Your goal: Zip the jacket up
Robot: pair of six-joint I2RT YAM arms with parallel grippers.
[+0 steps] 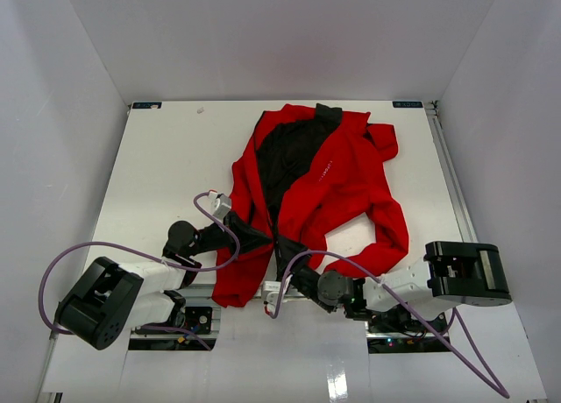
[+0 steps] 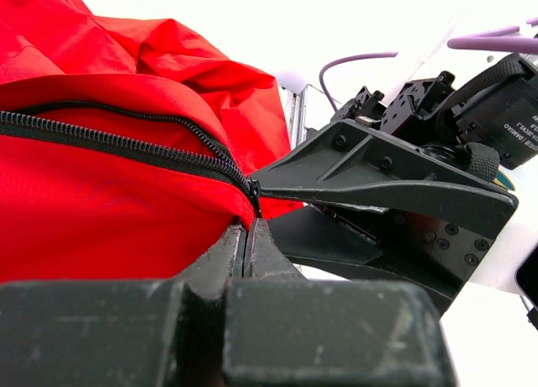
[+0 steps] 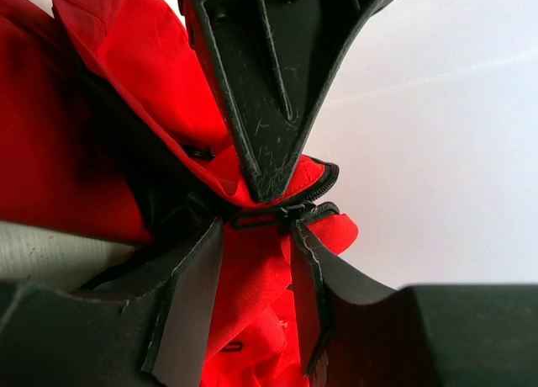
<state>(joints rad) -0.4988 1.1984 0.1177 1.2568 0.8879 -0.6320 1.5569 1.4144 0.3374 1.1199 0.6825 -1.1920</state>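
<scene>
**Overhead view.** The jacket (image 1: 351, 184) lies flat at the middle of the worktop (image 1: 166, 158). Its long axis runs from the hem, nearest my arm bases, to the collar at the far side, leaning slightly right. The upper front lies open and shows the black lining (image 1: 289, 153). White lettering (image 1: 326, 168) sits on the right panel. One sleeve (image 1: 390, 232) curls back toward my right arm. My left hand (image 1: 261, 238) and right hand (image 1: 283, 256) meet at the hem, just beside each other.

**Left wrist view.** This view shows the zipper teeth (image 2: 126, 145), two black rows converging at my fingertips. My left fingers (image 2: 210, 269) are pressed together, pinching the jacket at the zipper's bottom end. My right hand fills the right half and blocks the worktop beyond.

**Right wrist view.** This view shows the slider (image 3: 290, 210), between the tips of my right fingers (image 3: 189, 303). These stand slightly apart with red fabric between them. I cannot tell whether they clamp it. A left finger comes down from the top edge. Its tip touches the fabric just above the slider and hides part of the zipper line.

**Surroundings.** Purple cables (image 1: 88, 254) loop from both arms, and the right one crosses the hem.
</scene>
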